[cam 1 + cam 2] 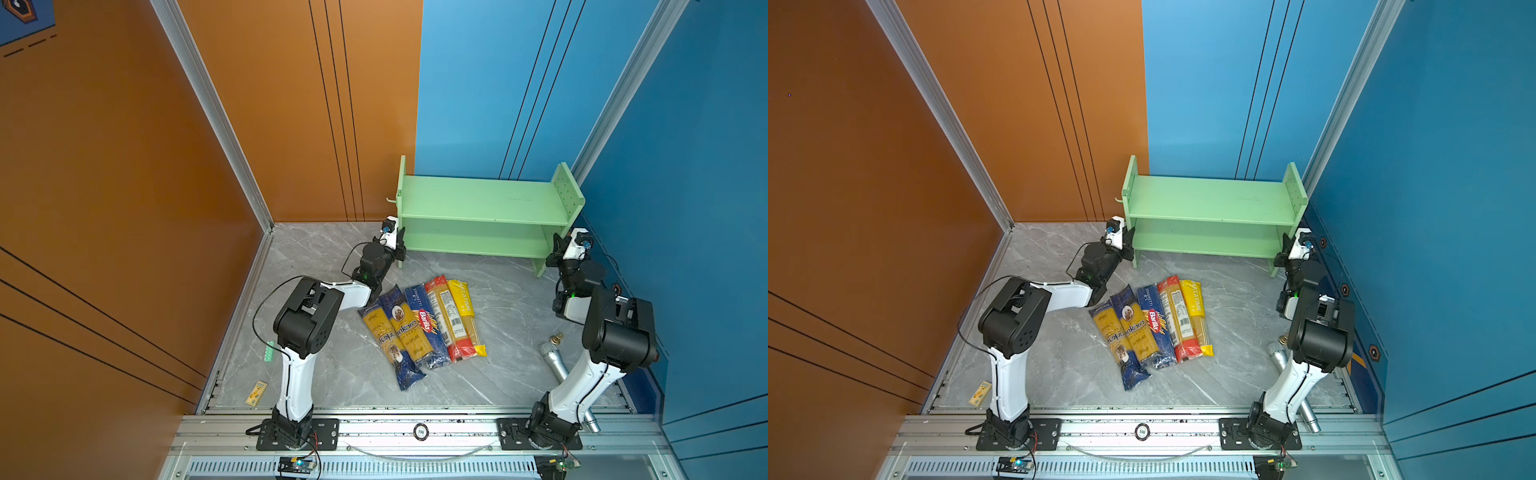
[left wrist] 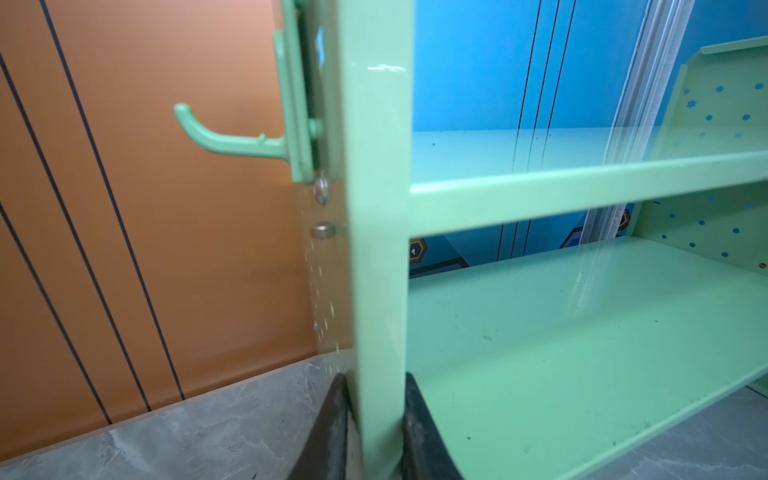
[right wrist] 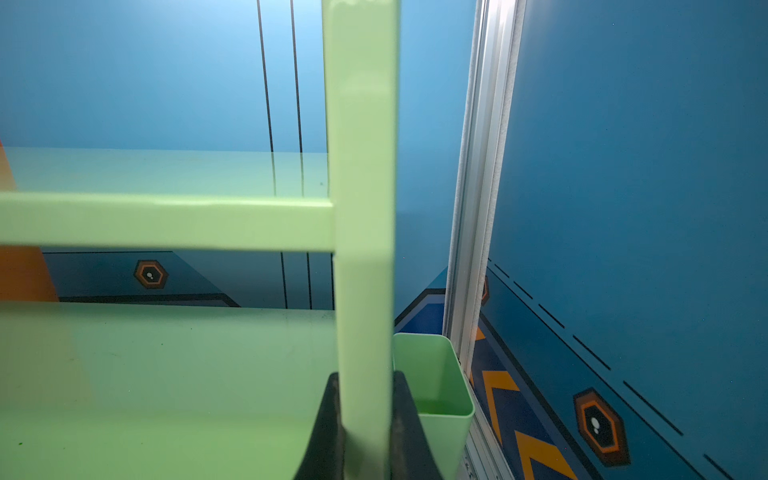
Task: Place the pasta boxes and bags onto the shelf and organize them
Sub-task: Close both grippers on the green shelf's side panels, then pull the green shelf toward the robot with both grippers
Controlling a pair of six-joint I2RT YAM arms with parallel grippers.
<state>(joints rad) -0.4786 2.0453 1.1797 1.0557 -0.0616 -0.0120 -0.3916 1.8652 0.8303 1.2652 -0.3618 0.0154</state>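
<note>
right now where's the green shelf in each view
A top view: shelf at back, right of centre
A top view: shelf at back, near centre
Left wrist: shelf across centre and right, in left gripper
Right wrist: shelf across left and centre, in right gripper
Shared: blue wall behind

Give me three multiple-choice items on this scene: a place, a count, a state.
1. The pasta packets lie: A on the top tier; B on the table before the shelf; C on the lower tier.
2. Packets counted: A three; B five; C seven.
3. The left gripper is: A open; B shut on a packet; C shut on the shelf's side panel.
B, both top views show bare tiers; B, five lie side by side; C, its jaws squeeze the panel's edge.
</note>
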